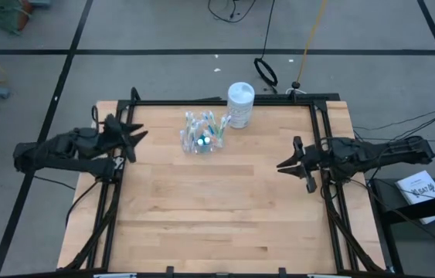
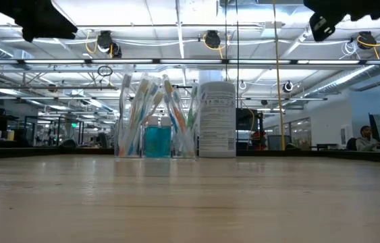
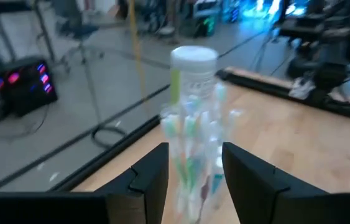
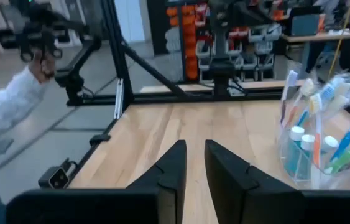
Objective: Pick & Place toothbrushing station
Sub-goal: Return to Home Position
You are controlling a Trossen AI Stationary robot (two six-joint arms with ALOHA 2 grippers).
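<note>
Left end effector (image 1: 138, 137): I hovered it above the left edge of the pale wooden counter (image 1: 217, 216), its fingers a moderate gap apart and holding nothing.
Station: the small clear plastic cup (image 1: 199, 140) stood upright near the counter's far edge, between my two arms and nearer the left one. It was packed with thin pastel-handled toothbrushes (image 2: 139, 111) and small white-capped teal bottles.
Neighbour: the tall white cylindrical canister (image 1: 241, 104) stood just beside the cup, on its far right.
Right end effector (image 1: 285, 164): I held it above the counter's right side, well apart from the cup, its fingers at a narrow gap and empty.
Risk: my left fingers pointed straight at the cup. A low or forward sweep during retreat could clip the splayed brush handles and tip the light cup, or knock it into the canister.
Cause: too little height on the way out.
</note>
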